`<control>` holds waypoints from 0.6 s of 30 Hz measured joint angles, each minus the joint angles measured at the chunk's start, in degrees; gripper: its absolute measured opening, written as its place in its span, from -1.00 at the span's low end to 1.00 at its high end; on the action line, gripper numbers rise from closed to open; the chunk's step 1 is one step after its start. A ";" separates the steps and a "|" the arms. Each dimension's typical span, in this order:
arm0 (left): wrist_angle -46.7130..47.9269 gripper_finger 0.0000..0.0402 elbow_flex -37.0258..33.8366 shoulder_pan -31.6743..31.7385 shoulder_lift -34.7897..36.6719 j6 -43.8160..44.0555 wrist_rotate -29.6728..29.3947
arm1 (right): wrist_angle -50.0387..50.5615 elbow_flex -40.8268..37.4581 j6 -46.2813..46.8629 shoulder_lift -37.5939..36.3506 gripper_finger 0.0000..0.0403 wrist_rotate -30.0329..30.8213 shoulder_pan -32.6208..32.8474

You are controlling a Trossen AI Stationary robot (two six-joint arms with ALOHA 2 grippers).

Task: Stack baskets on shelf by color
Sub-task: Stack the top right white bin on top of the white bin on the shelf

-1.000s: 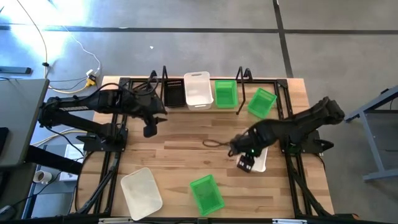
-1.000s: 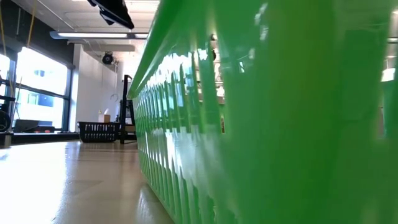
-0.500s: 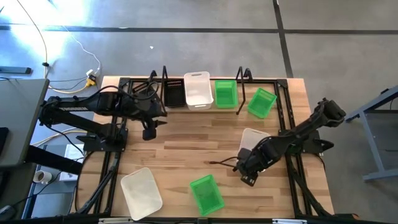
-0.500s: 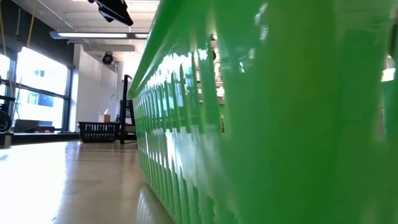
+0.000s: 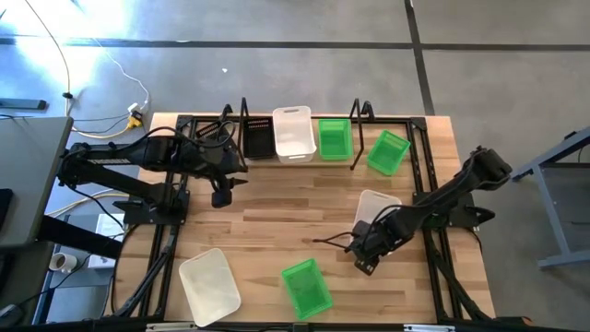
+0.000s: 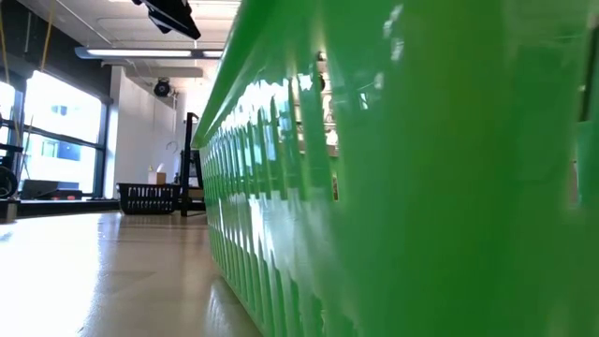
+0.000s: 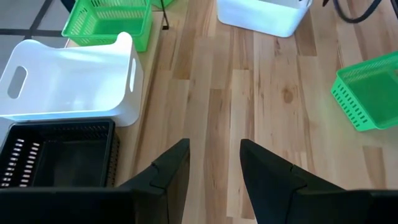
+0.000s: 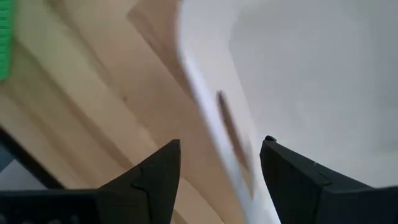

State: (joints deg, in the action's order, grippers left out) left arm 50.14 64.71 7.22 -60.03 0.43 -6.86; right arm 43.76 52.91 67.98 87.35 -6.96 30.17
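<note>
**Q:** At the far edge of the table (image 5: 277,207), what have you got around the work, and what blocks your view?

**A:** You have the shelf (image 5: 241,118) of thin black rods along that edge. On it sit a black basket (image 5: 259,137), a white basket (image 5: 293,133) and a green basket (image 5: 335,139), side by side. A second green basket (image 5: 387,151) lies tilted just beyond the shelf's right end. Your low view is almost filled by the slotted wall of a near green basket (image 6: 374,187); only a distant dark basket shows past it.

**Q:** How do the loose baskets look?

**A:** You see a white one (image 5: 210,285) and a green one (image 5: 306,287) lying askew near the front edge, well apart. Another white basket (image 5: 373,205) lies at mid-right, its smooth pale rim running between the right fingers in the wrist view.

**Q:** And your grippers?

**A:** Your right gripper (image 5: 366,263) is low beside that white basket, fingers spread, straddling its rim without pinching. Your left gripper (image 5: 221,195) hangs near the black basket, fingers apart, holding nothing.
</note>
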 joint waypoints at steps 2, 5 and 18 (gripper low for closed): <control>0.01 -0.35 0.00 0.00 0.00 0.00 -0.02 | -0.21 -0.68 0.59 0.70 0.01 -0.06 0.00; -0.02 -0.35 0.00 0.00 -0.02 0.00 0.01 | -0.19 -0.94 0.42 2.00 0.01 -0.38 0.00; -0.20 -0.35 0.00 0.00 -0.02 -0.14 0.01 | -2.27 -0.94 1.31 6.41 -0.79 -3.80 -0.15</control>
State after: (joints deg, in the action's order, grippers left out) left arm 49.94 64.71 7.22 -60.05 0.29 -6.85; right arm 41.50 51.96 69.29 93.76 -10.76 30.03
